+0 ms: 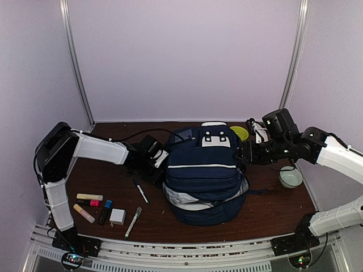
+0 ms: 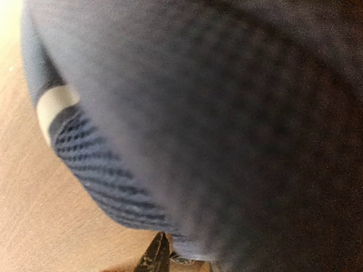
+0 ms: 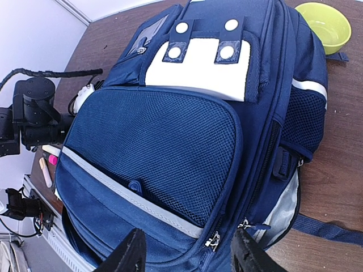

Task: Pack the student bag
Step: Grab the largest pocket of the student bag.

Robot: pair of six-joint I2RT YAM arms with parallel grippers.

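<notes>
The student bag (image 1: 204, 170) is a navy backpack with white trim lying in the middle of the table, its white patch (image 3: 198, 68) facing up. Its main zipper gapes along the front side and shows grey lining (image 3: 286, 198). My left gripper (image 1: 160, 160) is pressed against the bag's left side. The left wrist view is filled with blurred bag fabric (image 2: 227, 113), with only one dark finger (image 2: 156, 252) showing, so I cannot read its jaws. My right gripper (image 3: 190, 258) hovers open over the bag's right side, above the zipper pulls, holding nothing.
Left of the bag lie a pen (image 1: 140, 191), a silver marker (image 1: 133, 221), a white cube (image 1: 117, 216), a blue marker (image 1: 105, 211) and highlighters (image 1: 89, 197). A green bowl (image 1: 240, 132) sits behind the bag, a pale bowl (image 1: 290, 177) to its right.
</notes>
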